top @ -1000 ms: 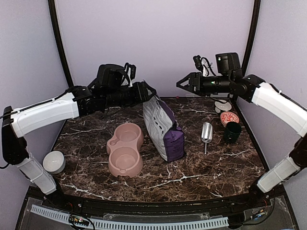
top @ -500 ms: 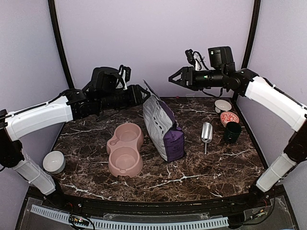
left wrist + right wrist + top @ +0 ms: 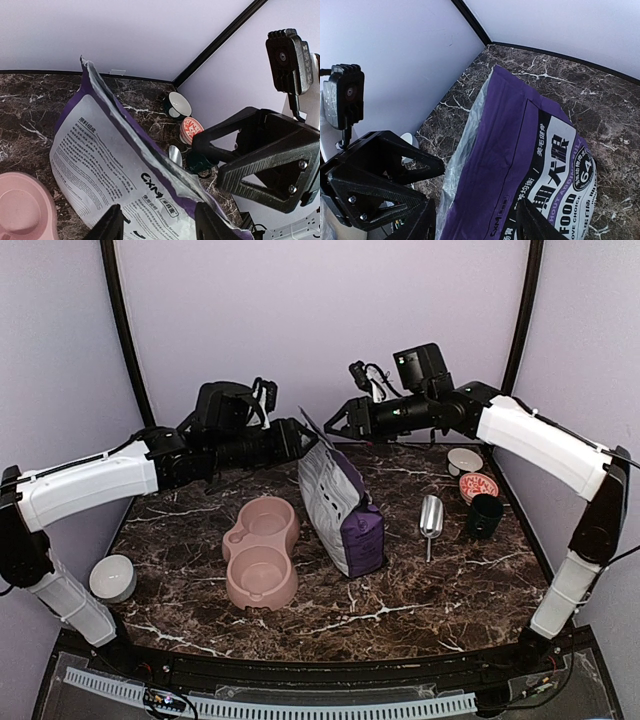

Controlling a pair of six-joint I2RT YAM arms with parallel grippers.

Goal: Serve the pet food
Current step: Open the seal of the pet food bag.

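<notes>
Nearest on the left edge of the dark marble table [image 3: 450, 590] sits a white bowl [image 3: 112, 577]. Right of it, toward the middle, lies the pink double bowl [image 3: 262, 552], its two wells lined up near to far.

Just right of that stands the bag [image 3: 340, 505], upright with its long axis vertical. Its base runs from near-right to far-left. The white printed face is turned left toward the pink bowl and the purple face right. Its top edge points up and toward the far wall. The pet food itself shows in no view, so its lie and direction cannot be told.

Further right a metal scoop [image 3: 431, 517] lies flat with its handle toward the near side. Beside it stands a dark cup [image 3: 485, 516]. Behind the cup is a red-patterned dish [image 3: 477, 486], and farther back a second white bowl [image 3: 464, 460].

Farthest back, both arms reach in over the bag's top. The left gripper [image 3: 303, 437] sits just at the top's left side, its fingers [image 3: 111, 225] spread well apart over the white face and clasping nothing. Whether they touch the bag I cannot tell. The right gripper [image 3: 338, 423] hangs just right of the top corner, its fingers [image 3: 532, 225] likewise parted above the purple face and holding nothing.
</notes>
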